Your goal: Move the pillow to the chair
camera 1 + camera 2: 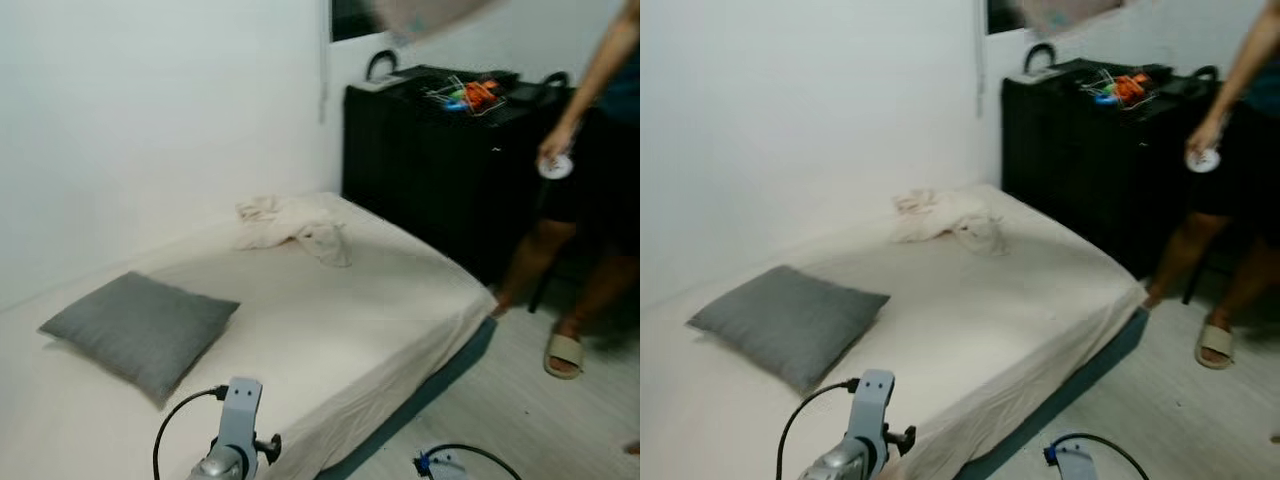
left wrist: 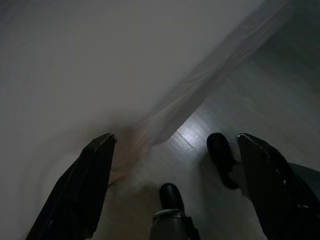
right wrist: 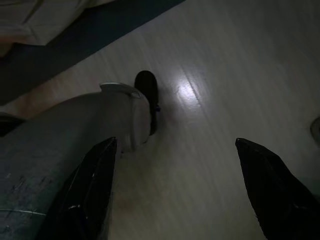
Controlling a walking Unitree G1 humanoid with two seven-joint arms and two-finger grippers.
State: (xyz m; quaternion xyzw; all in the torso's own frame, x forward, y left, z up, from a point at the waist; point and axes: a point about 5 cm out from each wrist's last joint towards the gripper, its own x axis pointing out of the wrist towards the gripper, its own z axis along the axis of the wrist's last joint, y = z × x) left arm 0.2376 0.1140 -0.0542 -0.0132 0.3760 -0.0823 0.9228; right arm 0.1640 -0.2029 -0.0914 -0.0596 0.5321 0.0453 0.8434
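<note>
A grey square pillow (image 1: 140, 330) lies flat on the cream bed (image 1: 370, 300), toward its left end near the white wall. My left arm hangs low at the bed's near edge, its wrist showing at the bottom of the eye views. My left gripper (image 2: 175, 150) is open, its black fingers (image 2: 85, 190) spread above the floor and the hanging sheet. My right gripper (image 3: 175, 165) is open too, pointing down at the pale floor beside my leg. Both grippers hold nothing and are well short of the pillow.
A crumpled cream cloth (image 1: 295, 228) lies at the bed's far end. A black cabinet (image 1: 440, 170) stands beyond it with loose coloured items (image 1: 467, 97) and white cables on top. A person (image 1: 590, 200) in sandals stands at right on the pale wooden floor (image 1: 540, 420).
</note>
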